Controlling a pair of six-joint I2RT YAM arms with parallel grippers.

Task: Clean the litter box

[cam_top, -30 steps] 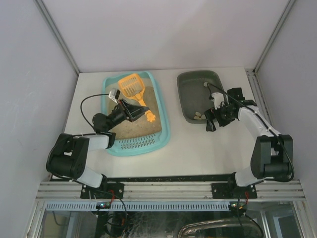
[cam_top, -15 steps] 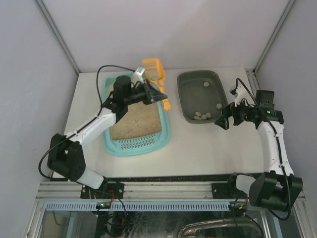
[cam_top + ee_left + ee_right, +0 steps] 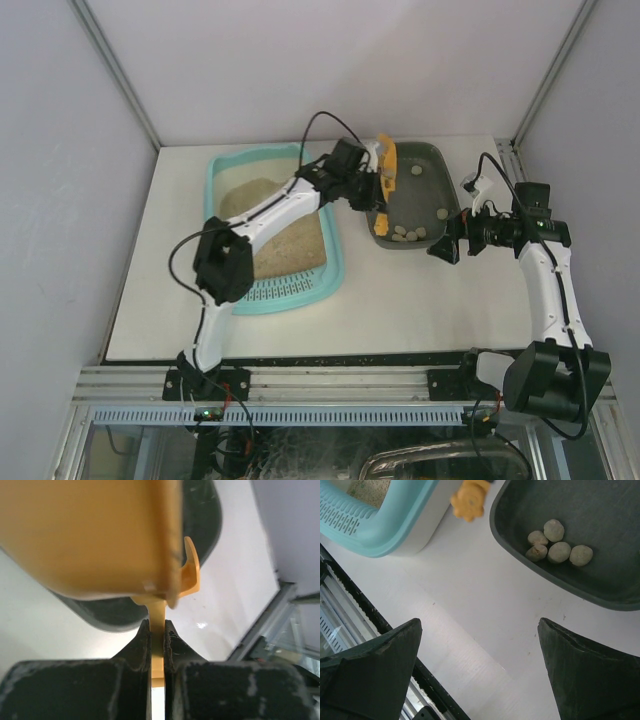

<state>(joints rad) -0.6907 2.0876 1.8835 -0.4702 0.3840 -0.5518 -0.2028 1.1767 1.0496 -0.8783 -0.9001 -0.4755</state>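
The litter box (image 3: pixel 213 215) is lying on the white table (image 3: pixel 420 300) on the left arm's side. Its slotted grate strip (image 3: pixel 280 290) is facing the arm bases and tan litter (image 3: pixel 300 245) is covering its floor. The left gripper (image 3: pixel 372 187) is reaching out past the litter box's far right corner and is clamping the thin handle of the orange scoop (image 3: pixel 388 165). In the left wrist view its black fingers (image 3: pixel 142 640) are pressing on the handle from both sides with no gap showing, and the scoop's solid underside is filling the upper part of that view. The scoop is standing on edge, clear of the litter box, over the side of the dark grey tray (image 3: pixel 425 195) that is nearer the litter box. That tray is lying just beside the litter box on its right, with a strip of table showing between the two. A cluster of pale clumps (image 3: pixel 405 234) is sitting in the tray corner closest to the litter box's grate end, and two more are lying farther from the litter box. The right gripper (image 3: pixel 445 248) is hovering beyond the tray, well apart from the litter box. Its jaws are gaping wide and gripping nothing. In the right wrist view a corner of the litter box (image 3: pixel 385 525) is showing at the upper left.
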